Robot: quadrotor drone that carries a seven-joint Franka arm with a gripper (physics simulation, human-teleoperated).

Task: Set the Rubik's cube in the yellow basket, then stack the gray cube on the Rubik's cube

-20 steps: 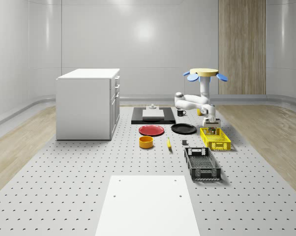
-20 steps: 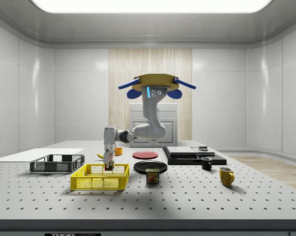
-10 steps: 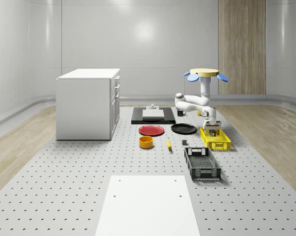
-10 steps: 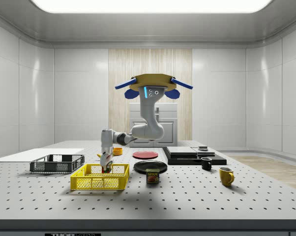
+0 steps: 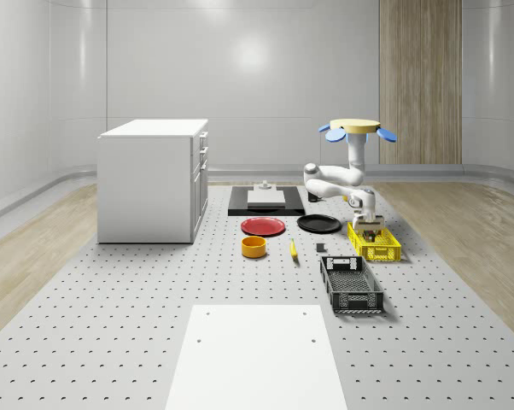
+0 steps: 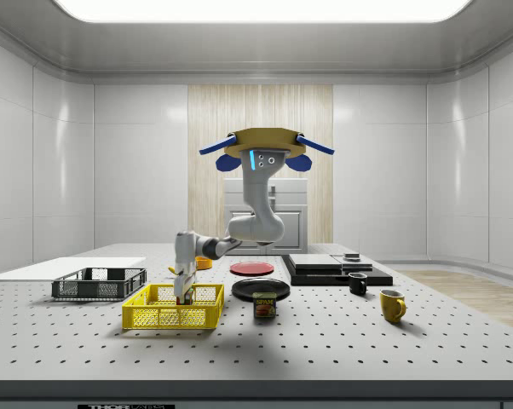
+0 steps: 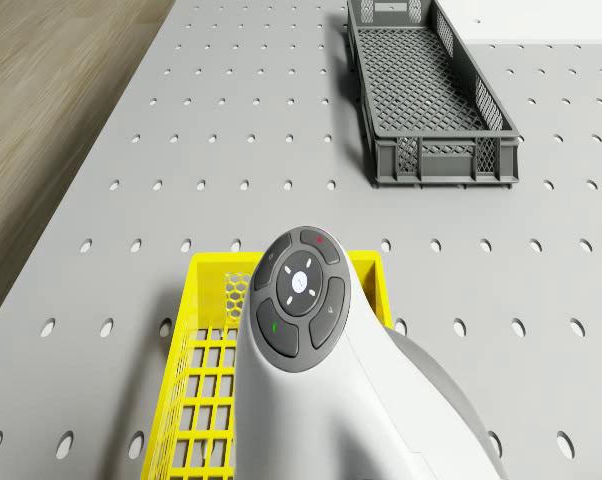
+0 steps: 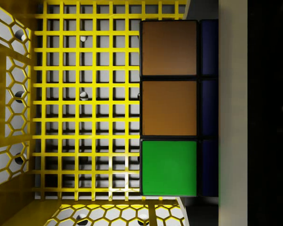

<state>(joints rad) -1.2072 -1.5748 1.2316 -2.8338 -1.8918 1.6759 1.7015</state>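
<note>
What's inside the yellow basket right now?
The gripper reaches inside the yellow mesh basket, with the colourful Rubik's cube over the basket's grid floor. Whether the cube touches the floor is hidden.

Perforated gray counter [image 5: 112, 325] bearing a white cabinet [image 5: 153, 179], a black tray [image 5: 266, 202], a red plate [image 5: 264, 226], a black plate [image 5: 318, 224], an orange bowl [image 5: 254, 247] and a dark gray crate [image 5: 351, 284]. Side view: a tin [image 6: 264, 305], a black mug [image 6: 357, 284], a yellow mug [image 6: 392, 305].

Rubik's cube [image 8: 169, 108] partly hidden by gripper finger in wrist pic; yellow basket [image 7: 196, 400] partly behind arm.
</note>
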